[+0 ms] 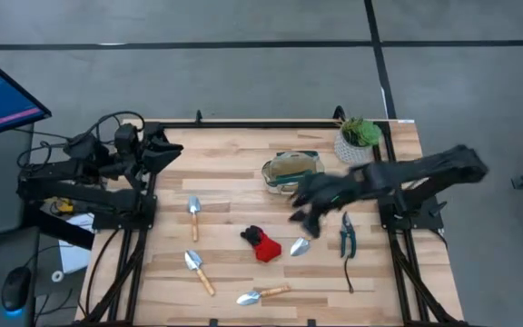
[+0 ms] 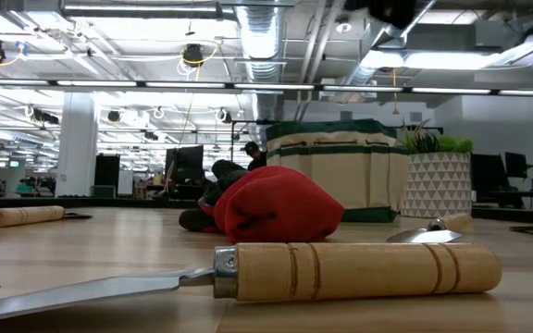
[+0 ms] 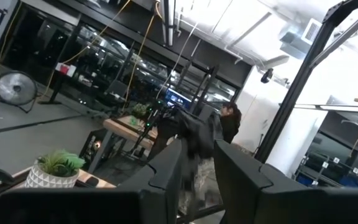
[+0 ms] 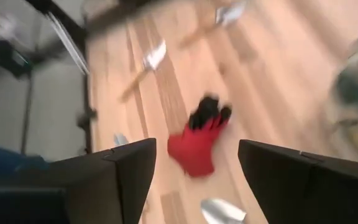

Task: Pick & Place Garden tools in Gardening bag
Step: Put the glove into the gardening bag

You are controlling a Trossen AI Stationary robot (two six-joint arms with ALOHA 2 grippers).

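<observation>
Four cameras: one overhead, one at table level, one on each wrist.

My high view looks straight down on the whole wooden table [image 1: 243, 173], both arms at its sides. My low view sits on the tabletop, facing level across it into the room, very near a wooden-handled trowel [image 2: 340, 270], with the red-and-black glove [image 2: 271, 208], gardening bag [image 2: 336, 166] and white plant pot [image 2: 438, 183] behind; overhead shows these too. My left wrist view tilts up across the room, catching the pot. My right wrist view looks down between its spread fingers [image 4: 132, 168] onto the glove and scattered trowels.
</observation>
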